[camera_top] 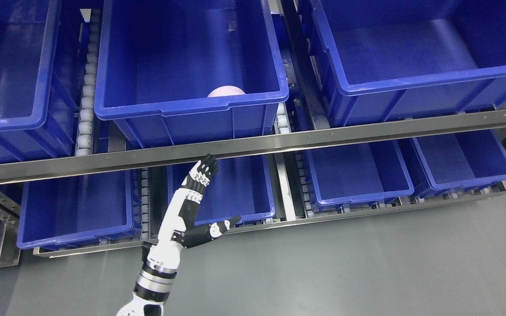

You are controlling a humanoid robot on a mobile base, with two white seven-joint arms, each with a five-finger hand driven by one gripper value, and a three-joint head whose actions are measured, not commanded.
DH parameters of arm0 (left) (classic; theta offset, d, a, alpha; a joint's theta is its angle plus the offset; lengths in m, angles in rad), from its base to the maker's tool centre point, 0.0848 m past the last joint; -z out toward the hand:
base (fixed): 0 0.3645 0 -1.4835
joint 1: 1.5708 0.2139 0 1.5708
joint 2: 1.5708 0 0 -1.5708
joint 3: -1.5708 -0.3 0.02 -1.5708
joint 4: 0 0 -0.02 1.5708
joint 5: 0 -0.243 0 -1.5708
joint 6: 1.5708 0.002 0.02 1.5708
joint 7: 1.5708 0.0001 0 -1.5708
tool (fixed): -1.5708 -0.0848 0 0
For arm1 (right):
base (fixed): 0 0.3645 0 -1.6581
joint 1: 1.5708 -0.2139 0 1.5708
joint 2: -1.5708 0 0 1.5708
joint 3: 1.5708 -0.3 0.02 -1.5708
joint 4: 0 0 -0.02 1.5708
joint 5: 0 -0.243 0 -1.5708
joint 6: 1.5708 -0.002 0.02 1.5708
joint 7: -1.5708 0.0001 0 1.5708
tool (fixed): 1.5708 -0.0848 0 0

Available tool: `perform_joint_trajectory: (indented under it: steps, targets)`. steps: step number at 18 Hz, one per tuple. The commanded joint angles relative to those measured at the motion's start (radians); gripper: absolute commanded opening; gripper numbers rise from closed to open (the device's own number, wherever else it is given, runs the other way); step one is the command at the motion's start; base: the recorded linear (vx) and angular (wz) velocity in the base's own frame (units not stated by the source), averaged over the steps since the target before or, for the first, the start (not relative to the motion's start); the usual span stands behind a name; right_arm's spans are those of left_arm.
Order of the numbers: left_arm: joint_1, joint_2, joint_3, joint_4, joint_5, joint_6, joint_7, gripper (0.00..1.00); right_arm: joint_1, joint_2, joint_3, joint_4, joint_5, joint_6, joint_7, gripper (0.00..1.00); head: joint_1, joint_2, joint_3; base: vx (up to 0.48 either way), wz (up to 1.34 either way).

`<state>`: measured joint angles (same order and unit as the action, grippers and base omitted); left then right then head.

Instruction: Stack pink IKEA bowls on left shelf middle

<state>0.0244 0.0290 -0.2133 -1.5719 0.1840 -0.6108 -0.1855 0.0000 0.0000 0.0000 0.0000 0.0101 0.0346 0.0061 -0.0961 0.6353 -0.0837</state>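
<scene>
The left hand (191, 206) rises from the bottom edge left of the middle, its white and black fingers (204, 169) stretched straight up and spread from the thumb (222, 227), which juts out to the right; it holds nothing. The fingertips reach the underside of the steel rail (367, 134) that runs across the front of the upper shelf level, so the rail lies between the hand and the bin above. That middle blue bin (182, 114) on the upper level holds the pink bowl (226, 91), of which only a pale rounded top shows above the bin's front rim, near the front wall and right of its centre. Blue bins flank it: one at the left (11, 118) and one at the right (411, 83), separated by roller tracks (87, 87). Behind the hand on the lower level sits another blue bin (244, 188), with more bins left (73, 219) and right (358, 175) of it. Grey floor (367, 263) fills the foreground. The right arm does not show
</scene>
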Motion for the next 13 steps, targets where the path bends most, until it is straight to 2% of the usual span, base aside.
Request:
perform_joint_trajectory:
  steps: [1,5,13]
  targets:
    - [-0.026,0.014,0.144,-0.017,0.0,0.014,0.0,1.0,0.029,-0.017,-0.011,-0.034,-0.01,-0.001,0.0,1.0,0.0,0.0,0.0,0.0,0.0]
    - [-0.07,0.012,0.175,-0.016,0.0,0.062,0.0,1.0,0.029,-0.017,-0.011,-0.034,-0.01,0.001,0.0,1.0,0.0,0.0,0.0,0.0,0.0]
    - [-0.087,0.012,0.183,-0.016,0.0,0.072,0.0,1.0,0.029,-0.017,-0.011,-0.034,-0.01,-0.001,0.0,1.0,0.0,0.0,0.0,0.0,0.0]
